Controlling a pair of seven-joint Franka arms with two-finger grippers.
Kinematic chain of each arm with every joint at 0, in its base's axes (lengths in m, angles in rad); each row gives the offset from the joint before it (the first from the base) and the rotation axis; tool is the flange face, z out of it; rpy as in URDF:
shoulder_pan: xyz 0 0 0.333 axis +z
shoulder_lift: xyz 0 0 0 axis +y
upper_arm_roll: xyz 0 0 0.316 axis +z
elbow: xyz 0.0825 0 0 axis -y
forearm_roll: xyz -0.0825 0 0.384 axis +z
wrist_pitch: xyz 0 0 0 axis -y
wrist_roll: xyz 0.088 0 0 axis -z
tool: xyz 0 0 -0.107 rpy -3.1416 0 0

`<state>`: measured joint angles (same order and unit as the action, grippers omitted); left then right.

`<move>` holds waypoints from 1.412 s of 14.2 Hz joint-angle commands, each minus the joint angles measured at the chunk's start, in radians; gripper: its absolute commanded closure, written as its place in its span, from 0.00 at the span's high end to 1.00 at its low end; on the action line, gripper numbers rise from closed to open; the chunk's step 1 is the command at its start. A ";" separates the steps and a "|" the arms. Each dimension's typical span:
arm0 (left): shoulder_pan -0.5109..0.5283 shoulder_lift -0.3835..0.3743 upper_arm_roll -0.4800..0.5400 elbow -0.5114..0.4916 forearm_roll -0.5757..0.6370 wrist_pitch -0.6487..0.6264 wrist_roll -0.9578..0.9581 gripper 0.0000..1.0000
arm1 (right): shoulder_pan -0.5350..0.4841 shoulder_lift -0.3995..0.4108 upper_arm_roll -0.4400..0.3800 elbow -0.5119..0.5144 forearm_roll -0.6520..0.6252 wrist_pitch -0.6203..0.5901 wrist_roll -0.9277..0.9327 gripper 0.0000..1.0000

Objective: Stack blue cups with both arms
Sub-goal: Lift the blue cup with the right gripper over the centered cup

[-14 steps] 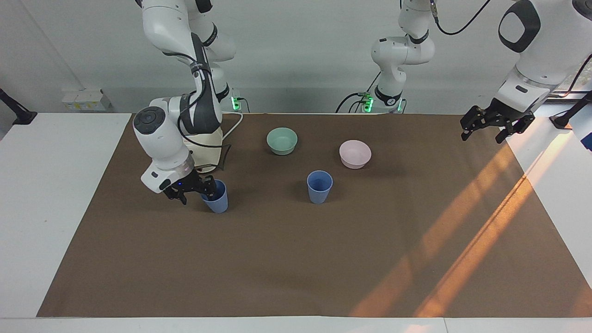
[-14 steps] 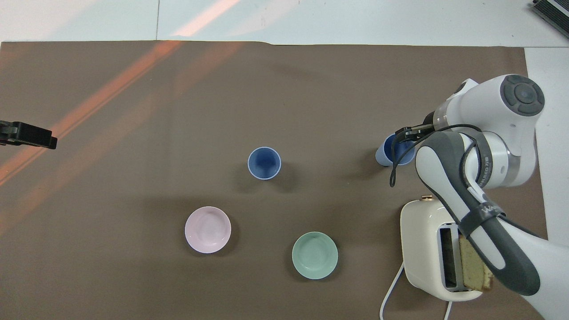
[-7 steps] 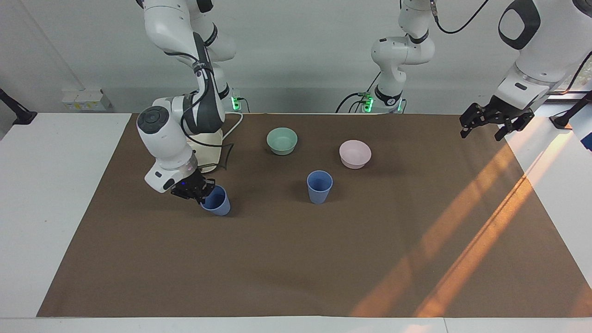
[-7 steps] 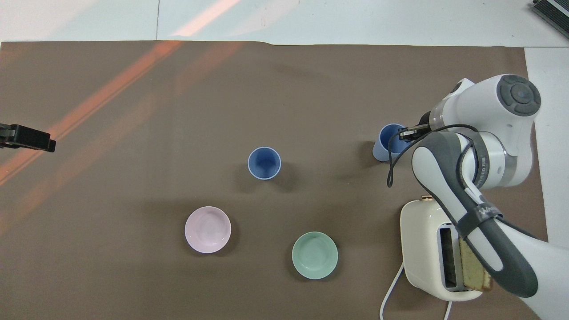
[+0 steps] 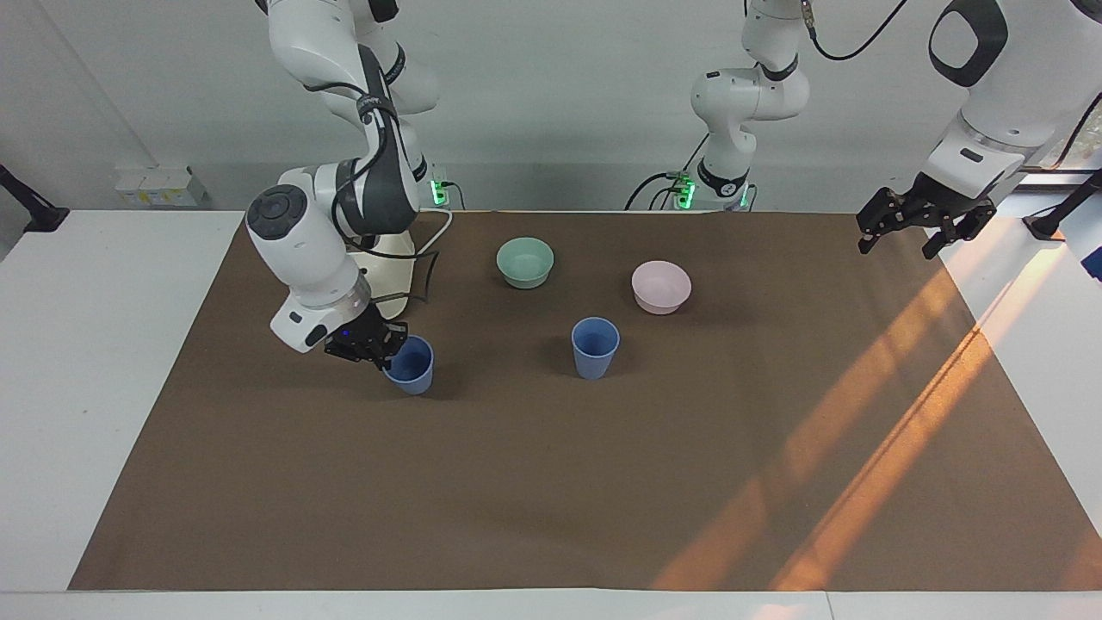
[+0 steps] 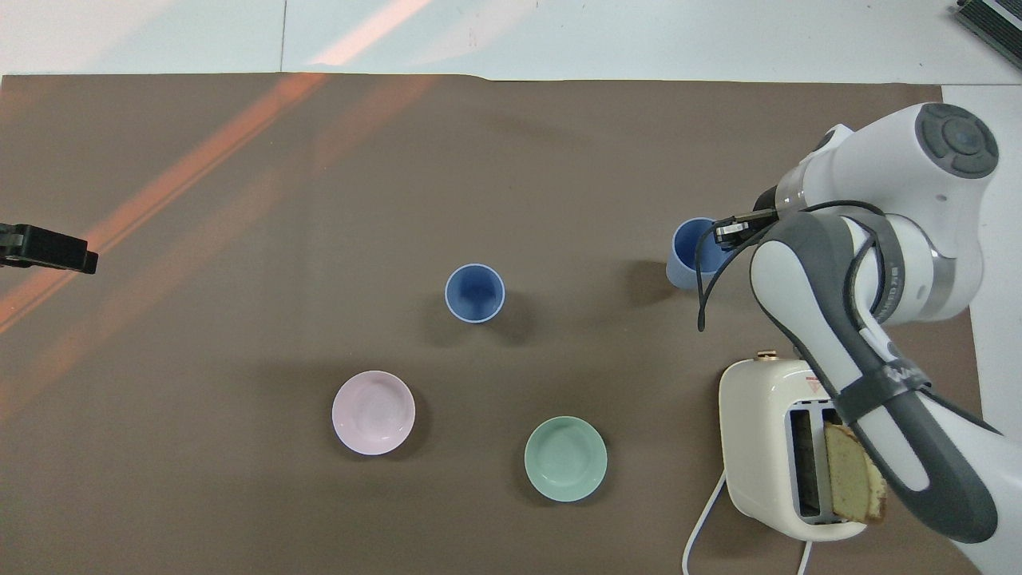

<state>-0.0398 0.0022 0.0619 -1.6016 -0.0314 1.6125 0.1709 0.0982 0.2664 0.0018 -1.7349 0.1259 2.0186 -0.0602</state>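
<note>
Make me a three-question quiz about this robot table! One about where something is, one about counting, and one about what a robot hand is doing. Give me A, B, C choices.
1. Where is the toaster?
A. at the right arm's end of the table
B. at the left arm's end
C. between the two bowls

2. How many blue cups are there?
A. one
B. two
C. four

3. What is the right gripper doing?
A. waiting open over bare table
B. holding a bowl
C. shut on a cup's rim

Answers:
1 A: it sits by the right arm's base.
2 B: the held cup and the free cup.
3 C: its fingertips pinch the held cup's rim, while the left gripper waits open.
</note>
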 commanded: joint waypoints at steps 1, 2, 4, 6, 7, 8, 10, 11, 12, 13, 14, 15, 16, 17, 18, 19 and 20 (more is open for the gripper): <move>0.011 -0.008 -0.008 0.003 0.013 -0.016 -0.011 1.00 | 0.002 -0.001 0.000 0.101 0.024 -0.072 0.083 0.00; 0.011 -0.008 -0.008 0.003 0.013 -0.016 -0.011 1.00 | 0.015 0.001 0.006 0.135 0.024 -0.089 0.127 0.00; 0.011 -0.008 -0.008 0.003 0.013 -0.016 -0.011 1.00 | 0.046 0.016 0.006 0.190 0.018 -0.136 0.210 0.00; 0.011 -0.008 -0.008 0.003 0.013 -0.016 -0.011 1.00 | 0.087 0.022 0.006 0.242 0.015 -0.159 0.269 0.00; 0.011 -0.008 -0.008 0.003 0.013 -0.016 -0.010 1.00 | 0.110 0.028 0.006 0.273 0.014 -0.175 0.299 0.00; 0.011 -0.008 -0.008 0.003 0.013 -0.016 -0.011 1.00 | 0.136 0.031 0.006 0.291 0.009 -0.181 0.328 0.00; 0.011 -0.008 -0.008 0.003 0.013 -0.016 -0.011 1.00 | 0.187 0.042 0.004 0.317 0.003 -0.179 0.400 0.00; 0.011 -0.008 -0.008 0.003 0.013 -0.016 -0.011 1.00 | 0.221 0.050 0.003 0.342 0.000 -0.181 0.437 0.00; 0.011 -0.008 -0.008 0.003 0.013 -0.016 -0.011 1.00 | 0.250 0.050 0.001 0.345 -0.009 -0.181 0.462 0.00; 0.011 -0.008 -0.008 0.003 0.013 -0.014 -0.011 1.00 | 0.280 0.050 0.000 0.347 -0.018 -0.176 0.492 0.00; 0.011 -0.008 -0.008 0.003 0.013 -0.016 -0.011 1.00 | 0.305 0.050 -0.002 0.348 -0.020 -0.173 0.517 0.00; 0.011 -0.008 -0.008 0.003 0.013 -0.016 -0.011 1.00 | 0.328 0.050 0.000 0.359 -0.037 -0.176 0.525 0.00; 0.011 -0.008 -0.008 0.003 0.013 -0.016 -0.011 1.00 | 0.360 0.048 0.000 0.365 -0.076 -0.179 0.533 0.00; 0.011 -0.008 -0.008 0.003 0.013 -0.016 -0.011 1.00 | 0.382 0.047 0.000 0.368 -0.094 -0.178 0.542 0.00; 0.011 -0.008 -0.008 0.003 0.013 -0.016 -0.011 1.00 | 0.393 0.047 0.003 0.373 -0.094 -0.169 0.549 0.00; 0.011 -0.008 -0.008 0.003 0.013 -0.016 -0.011 1.00 | 0.394 0.047 0.007 0.380 -0.092 -0.164 0.554 0.00; 0.011 -0.008 -0.008 0.003 0.013 -0.016 -0.011 1.00 | 0.397 0.047 0.007 0.380 -0.086 -0.158 0.554 0.00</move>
<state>-0.0398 0.0022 0.0619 -1.6016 -0.0314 1.6125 0.1707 0.4984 0.2969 0.0067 -1.3903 0.0500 1.8633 0.4800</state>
